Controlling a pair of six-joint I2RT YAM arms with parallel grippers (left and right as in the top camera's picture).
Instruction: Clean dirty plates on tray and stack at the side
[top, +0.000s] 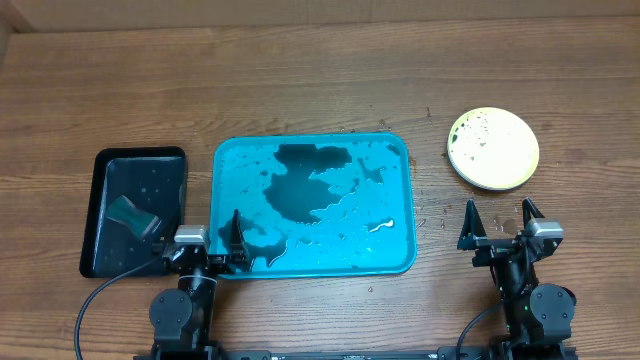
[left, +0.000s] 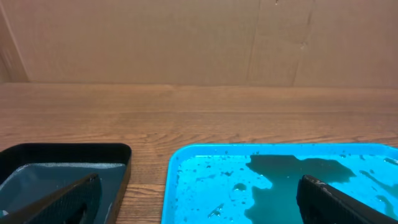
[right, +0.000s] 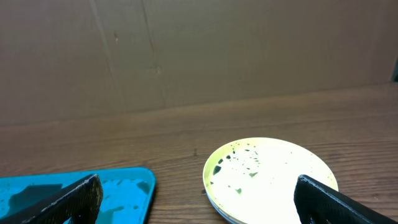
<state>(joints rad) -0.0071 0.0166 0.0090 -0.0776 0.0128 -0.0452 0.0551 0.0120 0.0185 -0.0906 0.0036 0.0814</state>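
Note:
The turquoise tray (top: 240, 165) lies at the middle of the table, wet, with dark puddles and no plate on it. The plates (top: 492, 148) sit on the wood to its right. A yellow-green rimmed one with dark specks is on top, and a paler rim shows beneath it (right: 267, 168). My left gripper (top: 200, 245) is open at the tray's near left corner (left: 205, 155), with nothing between its fingers. My right gripper (top: 499, 228) is open just in front of the plates, also with nothing in it.
A smaller black tray (top: 135, 165) holding water and a dark sponge (top: 135, 213) lies left of the turquoise tray, with a strip of bare wood between them (left: 149, 162). A brown cardboard wall backs the table.

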